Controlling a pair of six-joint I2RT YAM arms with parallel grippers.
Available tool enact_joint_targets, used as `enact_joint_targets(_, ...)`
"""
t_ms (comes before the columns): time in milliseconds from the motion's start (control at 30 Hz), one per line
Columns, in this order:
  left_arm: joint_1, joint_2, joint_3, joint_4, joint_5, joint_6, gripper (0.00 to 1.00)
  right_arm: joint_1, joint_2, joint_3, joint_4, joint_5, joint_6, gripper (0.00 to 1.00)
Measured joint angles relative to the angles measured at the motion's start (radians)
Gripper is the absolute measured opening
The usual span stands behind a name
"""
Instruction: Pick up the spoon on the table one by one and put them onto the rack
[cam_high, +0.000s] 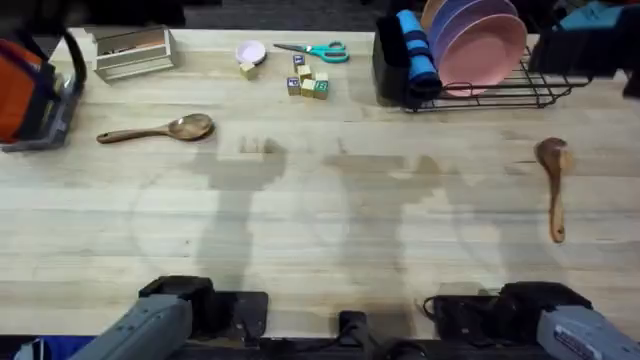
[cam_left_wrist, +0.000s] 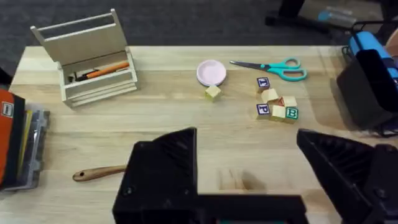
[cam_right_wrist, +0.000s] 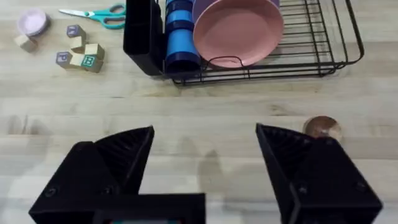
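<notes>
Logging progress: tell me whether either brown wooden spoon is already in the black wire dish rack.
No; both brown wooden spoons lie flat on the light wood table, apart from the black wire dish rack.

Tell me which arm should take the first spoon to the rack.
Right. One spoon lies on the right side of the table, on the right arm's side and nearer the rack; the right claw is open. The other spoon lies far left.

Table (cam_high: 330, 220) with spoons (cam_high: 160, 130), rack (cam_high: 500, 95)
</notes>
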Motion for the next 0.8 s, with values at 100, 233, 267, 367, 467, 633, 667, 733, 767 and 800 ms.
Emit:
enact_joint_targets(100, 0.0, 0.061, 0.082, -0.043, 0.0, 0.0, 0.992, 0.0, 0.068, 0.064, -0.027, 0.0, 0.0, 0.996)
enact_joint_targets(233, 0.0, 0.086, 0.11, -0.051, 0.0, 0.0, 0.993, 0.0, 0.114, 0.082, -0.033, -0.004, 0.0, 0.996)
enact_joint_targets(267, 0.0, 0.086, 0.11, -0.057, 0.0, 0.0, 0.993, 0.0, 0.121, 0.082, -0.034, -0.005, 0.0, 0.996)
enact_joint_targets(367, 0.0, 0.086, 0.11, -0.074, -0.012, 0.0, 0.993, 0.0, 0.13, 0.082, -0.034, -0.008, 0.0, 0.996)
enact_joint_targets(467, 0.0, 0.086, 0.11, -0.117, -0.047, 0.027, 0.992, 0.0, 0.129, 0.083, -0.026, -0.008, -0.001, 0.996)
enact_joint_targets(633, 0.004, 0.086, 0.11, -0.175, -0.074, 0.133, 0.991, 0.0, 0.129, 0.083, -0.013, -0.008, -0.012, 0.996)
enact_joint_targets(667, 0.011, 0.086, 0.11, -0.179, -0.074, 0.146, 0.991, 0.0, 0.128, 0.083, -0.009, -0.008, -0.015, 0.996)
enact_joint_targets(733, 0.045, 0.086, 0.11, -0.182, -0.075, 0.171, 0.991, 0.0, 0.129, 0.083, -0.005, -0.008, -0.026, 0.996)
enact_joint_targets(767, 0.071, 0.086, 0.11, -0.182, -0.075, 0.18, 0.991, 0.0, 0.128, 0.083, -0.002, -0.008, -0.032, 0.996)
enact_joint_targets(800, 0.103, 0.086, 0.11, -0.182, -0.073, 0.192, 0.991, 0.0, 0.128, 0.083, 0.001, -0.008, -0.038, 0.996)
